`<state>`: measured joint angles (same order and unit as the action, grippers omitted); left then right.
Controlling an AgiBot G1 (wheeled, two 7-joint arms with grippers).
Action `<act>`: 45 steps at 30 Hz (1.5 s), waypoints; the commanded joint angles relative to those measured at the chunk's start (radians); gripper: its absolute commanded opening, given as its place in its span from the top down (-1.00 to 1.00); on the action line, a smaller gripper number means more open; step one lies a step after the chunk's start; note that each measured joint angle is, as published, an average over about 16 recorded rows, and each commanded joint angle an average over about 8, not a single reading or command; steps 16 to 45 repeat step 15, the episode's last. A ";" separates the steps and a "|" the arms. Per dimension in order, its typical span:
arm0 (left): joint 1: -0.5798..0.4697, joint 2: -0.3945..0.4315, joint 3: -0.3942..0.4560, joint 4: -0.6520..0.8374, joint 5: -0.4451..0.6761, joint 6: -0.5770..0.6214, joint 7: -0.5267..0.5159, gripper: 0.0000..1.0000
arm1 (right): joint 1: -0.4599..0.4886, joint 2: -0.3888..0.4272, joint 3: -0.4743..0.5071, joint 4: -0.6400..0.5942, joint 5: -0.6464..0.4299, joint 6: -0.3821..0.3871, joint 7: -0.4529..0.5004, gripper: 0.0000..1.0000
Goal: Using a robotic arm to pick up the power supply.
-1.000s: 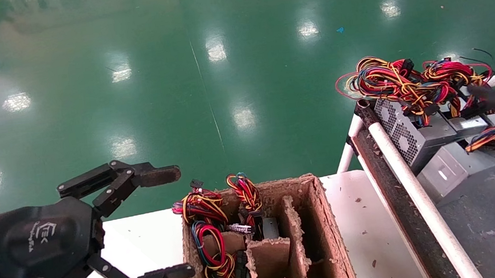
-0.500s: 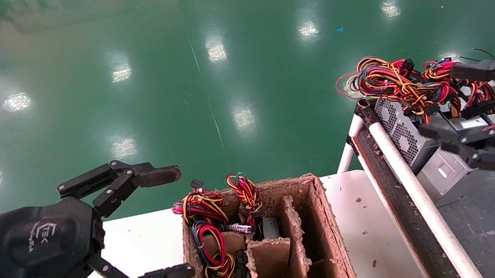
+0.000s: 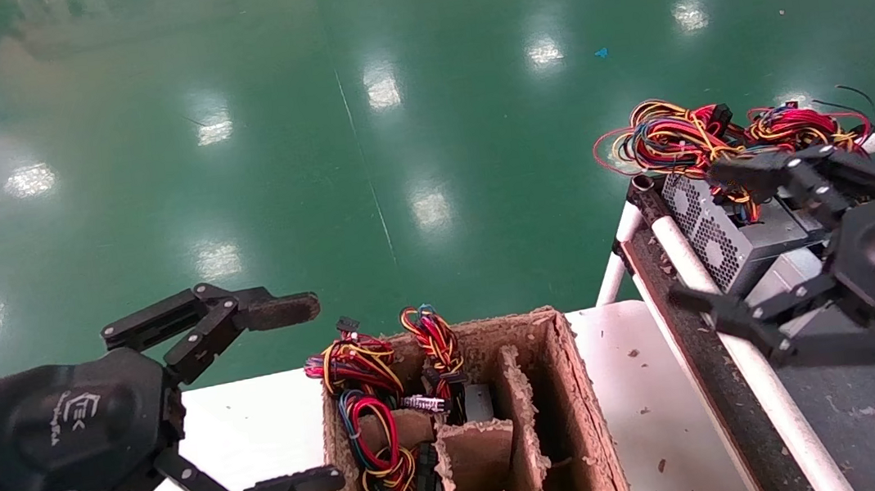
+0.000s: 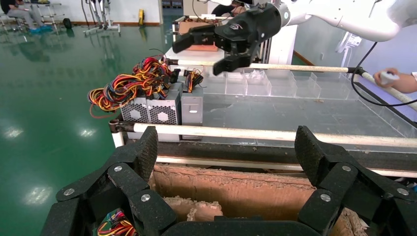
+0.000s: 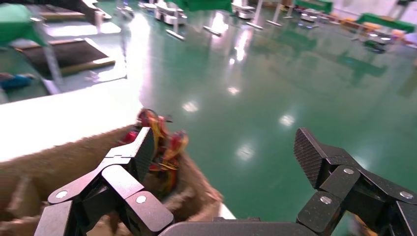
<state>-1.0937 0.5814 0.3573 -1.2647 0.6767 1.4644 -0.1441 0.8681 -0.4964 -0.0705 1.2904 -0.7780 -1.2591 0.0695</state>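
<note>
Grey power supply boxes (image 3: 713,243) stand side by side at the far-left corner of the cart on the right, trailing red, yellow and black wires (image 3: 689,138). My right gripper (image 3: 700,236), black with a white logo, hangs open and empty above them, over the cart's rail. The left wrist view shows that gripper (image 4: 216,46) on its white arm (image 4: 344,14), well above the power supplies (image 4: 152,105) and apart from them. In the right wrist view the right gripper (image 5: 225,152) stands wide, with only floor and box behind. My left gripper (image 3: 318,392) is parked open beside the cardboard box.
A frayed cardboard box (image 3: 578,394) with dividers sits on the white table (image 3: 259,414), holding wire bundles (image 3: 367,418). White tube rails (image 3: 737,343) edge the cart. Clear plastic bins (image 4: 275,83) stand on the cart, and a person's hand (image 4: 393,78) is at its edge. Green floor stretches ahead.
My right gripper has swung in from the far right edge towards the left, turning over the power supplies, now wide open and empty. The left arm has not moved.
</note>
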 commanded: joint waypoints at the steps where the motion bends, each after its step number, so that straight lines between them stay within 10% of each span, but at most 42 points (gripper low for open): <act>1: 0.000 0.000 0.000 0.000 0.000 0.000 0.000 -1.00 | 0.016 -0.009 -0.016 0.000 0.004 -0.018 0.009 -1.00; 15: 0.000 0.000 0.000 0.000 0.000 0.000 0.000 -1.00 | 0.115 -0.064 -0.117 -0.003 0.026 -0.132 0.066 -1.00; 45: 0.000 0.000 0.000 0.000 0.000 0.000 0.000 -1.00 | 0.115 -0.064 -0.117 -0.003 0.026 -0.132 0.066 -1.00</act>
